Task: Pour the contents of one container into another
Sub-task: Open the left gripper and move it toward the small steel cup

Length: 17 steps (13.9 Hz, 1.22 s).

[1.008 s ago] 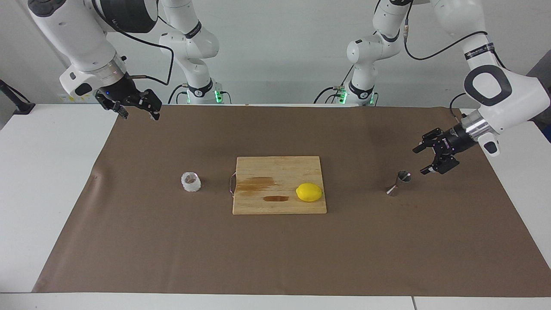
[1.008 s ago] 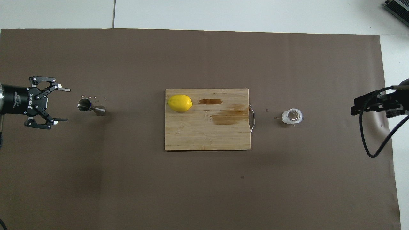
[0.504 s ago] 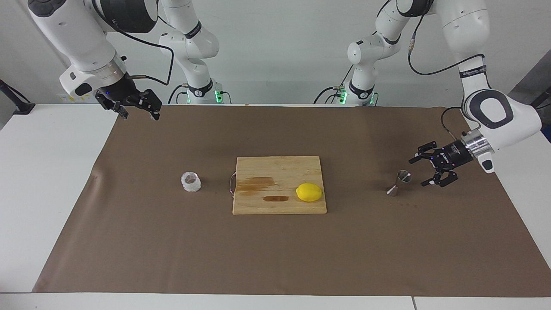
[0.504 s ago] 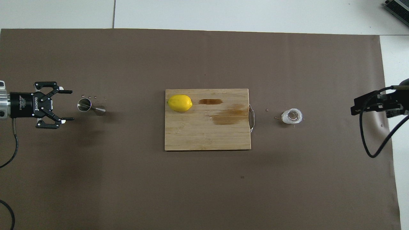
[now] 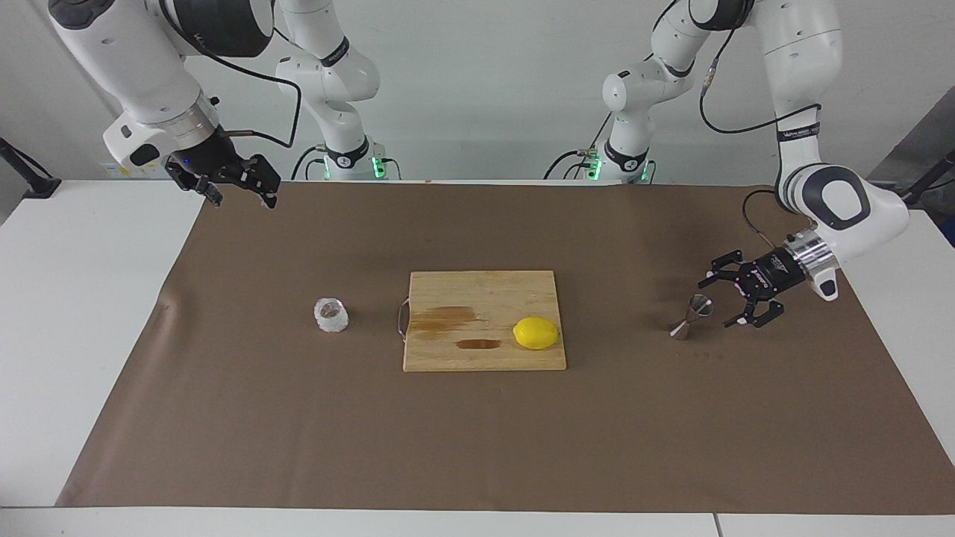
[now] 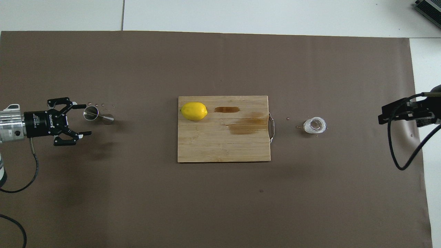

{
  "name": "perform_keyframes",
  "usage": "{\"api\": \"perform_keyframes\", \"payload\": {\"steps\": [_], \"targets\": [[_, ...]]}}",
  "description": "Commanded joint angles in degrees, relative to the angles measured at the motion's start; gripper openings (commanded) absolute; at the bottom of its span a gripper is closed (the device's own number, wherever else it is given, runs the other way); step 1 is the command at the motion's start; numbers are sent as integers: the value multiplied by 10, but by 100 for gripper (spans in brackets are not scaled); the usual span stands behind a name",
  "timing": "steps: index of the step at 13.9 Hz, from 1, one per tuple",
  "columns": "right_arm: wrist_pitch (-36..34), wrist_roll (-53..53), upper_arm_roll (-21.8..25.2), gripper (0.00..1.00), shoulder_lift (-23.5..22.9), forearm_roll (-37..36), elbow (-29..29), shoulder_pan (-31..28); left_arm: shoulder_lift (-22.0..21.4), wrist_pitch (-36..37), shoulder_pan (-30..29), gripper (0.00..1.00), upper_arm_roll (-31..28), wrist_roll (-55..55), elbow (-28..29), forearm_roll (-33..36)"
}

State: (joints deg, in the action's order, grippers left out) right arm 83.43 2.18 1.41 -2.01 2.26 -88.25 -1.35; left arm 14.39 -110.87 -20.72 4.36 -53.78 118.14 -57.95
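The steel hourglass jigger [image 5: 691, 316] stands upright on the brown cloth toward the left arm's end of the table; it also shows in the overhead view [image 6: 92, 113]. My left gripper [image 5: 715, 304] is open and low, level with the jigger, its fingertips just short of it and not touching; it shows in the overhead view too [image 6: 86, 119]. The bumpy clear glass cup [image 5: 331, 315] stands upright toward the right arm's end, also seen in the overhead view [image 6: 314, 125]. My right gripper [image 5: 243, 197] is open and empty, raised over the cloth's edge, and waits.
A wooden cutting board [image 5: 477, 358] with a metal handle lies between the cup and the jigger, with wet stains on it. A lemon [image 5: 536, 333] lies on the board's end toward the jigger. Small droplets dot the cloth by the jigger.
My left gripper has come down and moved toward the jigger, staying open. The right arm, the cup, the jigger and the lemon have not moved.
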Motion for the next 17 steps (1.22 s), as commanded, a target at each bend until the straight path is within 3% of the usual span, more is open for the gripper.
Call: {"api": "perform_keyframes", "payload": {"steps": [1,17], "targets": [[2,7,-6,100,6,-1,-4,-6,-23,-8,-5,100,4,0,22,-20],[3,7,-5,100,6,-1,-4,-6,-35,-5,5,100,5,47,47,-76]]}}
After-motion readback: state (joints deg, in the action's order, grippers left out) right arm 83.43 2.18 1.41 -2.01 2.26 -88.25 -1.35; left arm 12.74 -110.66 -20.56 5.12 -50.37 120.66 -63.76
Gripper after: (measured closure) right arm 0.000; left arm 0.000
